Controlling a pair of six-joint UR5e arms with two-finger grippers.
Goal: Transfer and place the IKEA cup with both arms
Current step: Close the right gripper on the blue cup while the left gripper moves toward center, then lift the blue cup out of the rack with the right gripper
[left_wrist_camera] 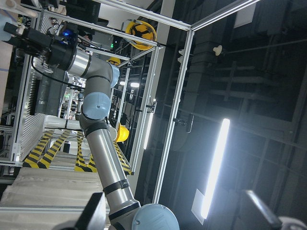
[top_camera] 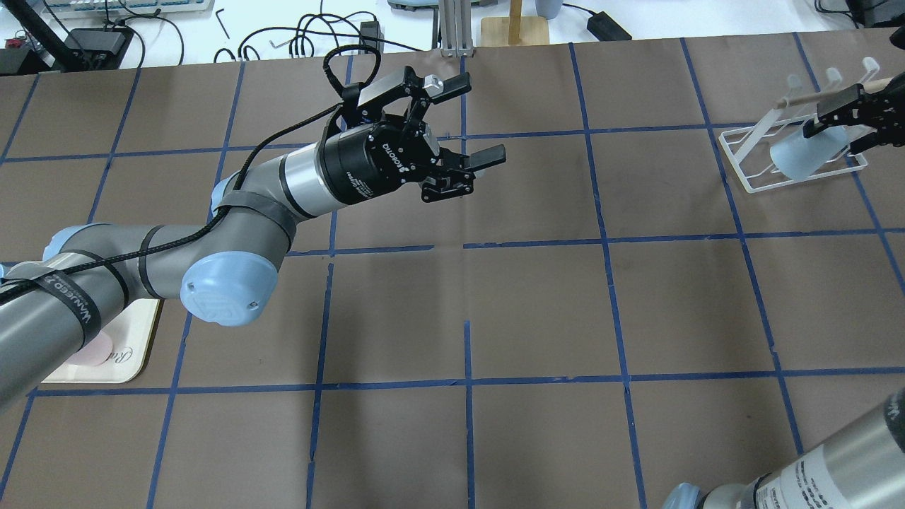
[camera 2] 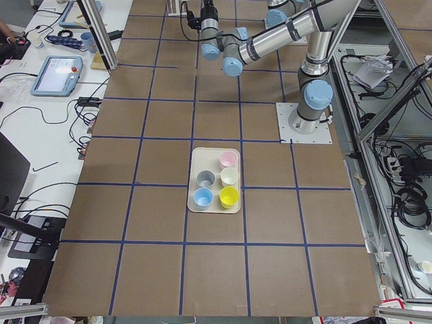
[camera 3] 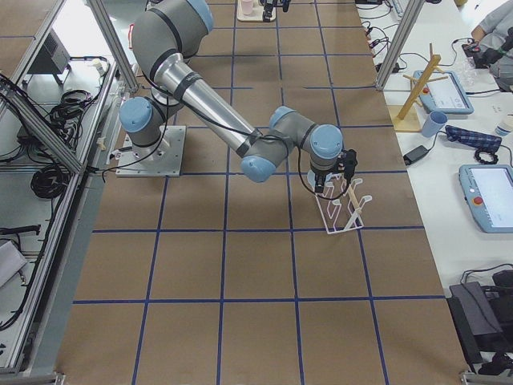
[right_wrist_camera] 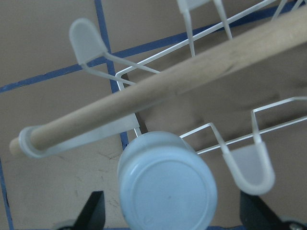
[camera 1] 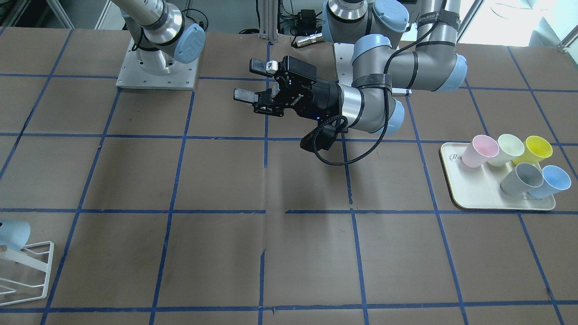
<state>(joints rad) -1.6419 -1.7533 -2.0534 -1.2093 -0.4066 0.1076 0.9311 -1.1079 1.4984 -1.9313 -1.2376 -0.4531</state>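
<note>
A light blue IKEA cup lies tilted on a white wire rack at the table's far right; it also shows in the front-facing view. My right gripper is open at the rack. In the right wrist view its fingertips stand on either side of the cup's base without touching it. My left gripper is open and empty, held above the far middle of the table. A second light blue cup stands on the tray.
A cream tray at my left holds pink, cream, yellow and grey cups. A wooden dowel crosses the rack above the cup. Blue tape lines grid the brown table.
</note>
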